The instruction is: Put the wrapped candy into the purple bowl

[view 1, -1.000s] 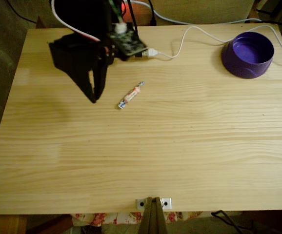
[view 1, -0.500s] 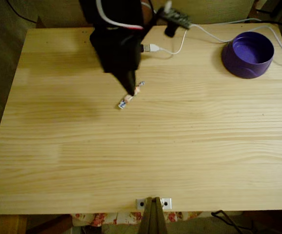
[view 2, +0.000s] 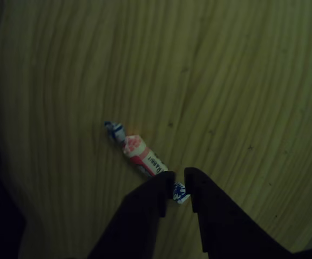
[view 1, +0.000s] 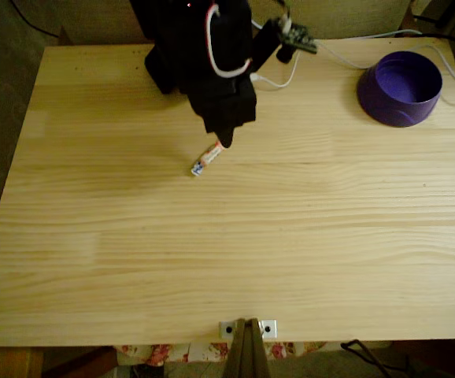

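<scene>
Fixed view: pale wooden table (view 1: pixel 235 252) takes up most of the frame. Black arm (view 1: pixel 200 55) hangs over upper centre. Purple bowl (view 1: pixel 401 88) sits at upper right, well apart from the arm. White cable (view 1: pixel 345 49) runs along the top edge.

Wrapped candy (view 1: pixel 209 158) lies on the wood at upper centre, long axis diagonal, lower-left to upper-right. Gripper (view 1: pixel 220 145) tips sit over its upper-right end.

Other view: gripper (view 2: pixel 179 182) jaws narrowly parted, straddling one twisted blue end of the candy (view 2: pixel 140 154); grip not yet closed, as far as I can judge. Candy body extends up-left, away from the jaws, so the pinch is off-centre. Red wrapper lettering too blurred to read.
</scene>
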